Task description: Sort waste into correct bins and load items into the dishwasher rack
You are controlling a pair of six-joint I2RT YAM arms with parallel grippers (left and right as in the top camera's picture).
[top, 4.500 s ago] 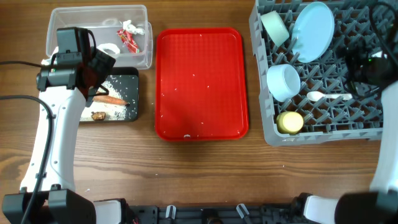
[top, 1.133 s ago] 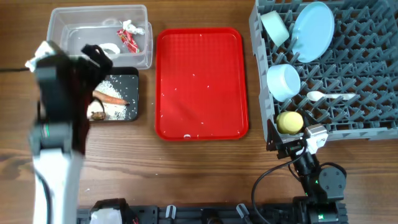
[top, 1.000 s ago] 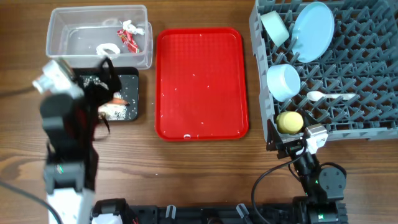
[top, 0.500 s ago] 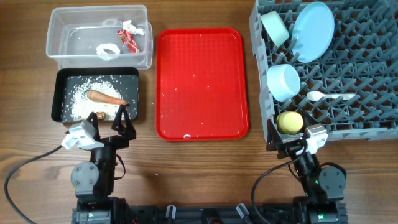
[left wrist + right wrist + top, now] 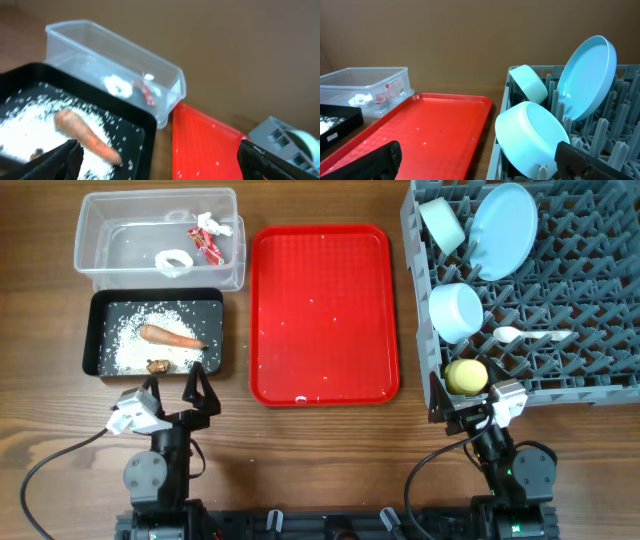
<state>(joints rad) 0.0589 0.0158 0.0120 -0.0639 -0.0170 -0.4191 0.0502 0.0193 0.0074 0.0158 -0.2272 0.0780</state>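
The clear tub [image 5: 100,240] holds the red wrapper [image 5: 207,246] and the white scrap [image 5: 174,260]. The black tray [image 5: 214,310] holds rice, the carrot [image 5: 172,337] and the brown bit [image 5: 157,365]. The grey rack [image 5: 580,300] holds the plate [image 5: 503,228], two bowls [image 5: 441,225] [image 5: 456,311], the spoon [image 5: 525,335] and the yellow cup [image 5: 465,376]. My left gripper [image 5: 174,392] is open and empty, just in front of the black tray. My right gripper [image 5: 470,405] is open and empty at the rack's front left corner.
The flat red serving tray [image 5: 323,313] lies between the bins and the rack, with a few rice grains on it. Both arms are folded low at the table's front edge. In the left wrist view the carrot [image 5: 87,137] lies close ahead.
My left arm has drawn back from over the black tray to the table's front edge, uncovering the tray. My right arm left the rack earlier and has stayed still since.
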